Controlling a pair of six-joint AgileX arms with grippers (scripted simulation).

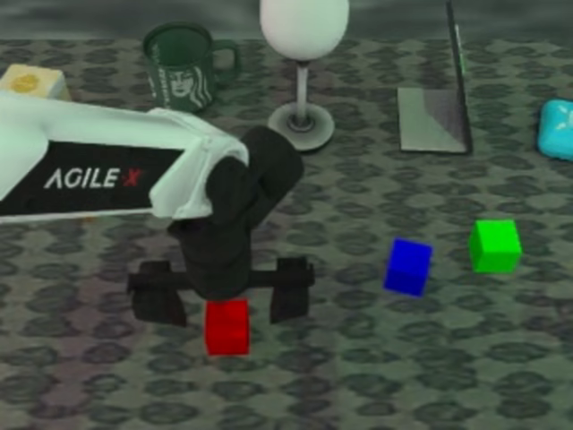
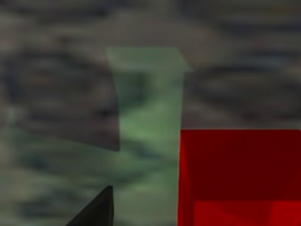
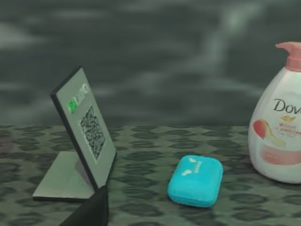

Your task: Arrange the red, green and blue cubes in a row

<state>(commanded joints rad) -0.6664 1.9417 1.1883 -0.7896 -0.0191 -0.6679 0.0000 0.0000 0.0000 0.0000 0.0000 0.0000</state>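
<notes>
Closest to the overhead camera is my left arm, white with AgileX lettering on a black panel, reaching in from the table's left side and ending in the left gripper (image 1: 227, 305), whose two dark fingers (image 1: 291, 288) are spread wide to either side. Between them, partly hidden under the black wrist, sits the small glossy bright red cube (image 1: 227, 328) on the dark patterned tablecloth (image 1: 403, 376), at the near-left of centre; the fingers stand apart from its sides and do not pinch it. From the left wrist camera that red cube (image 2: 240, 174) fills one corner at very close range, with one dark fingertip (image 2: 96, 209) showing beside it. Well to the right lies the small deep blue cube (image 1: 408, 266), and just beyond it, a little farther right and slightly farther back, the small bright green cube (image 1: 494, 245); these two are near each other but not touching. Along the far edge stand a dark green mug (image 1: 185, 66), a white-bowled stemmed glass (image 1: 303, 36), a grey tilted sign stand with a QR code (image 3: 87, 129), a turquoise rounded soap bar (image 3: 195, 181) and a white pump bottle (image 3: 280, 127). My right arm is outside the overhead view, and whether its fingers are spread or closed cannot be told.
</notes>
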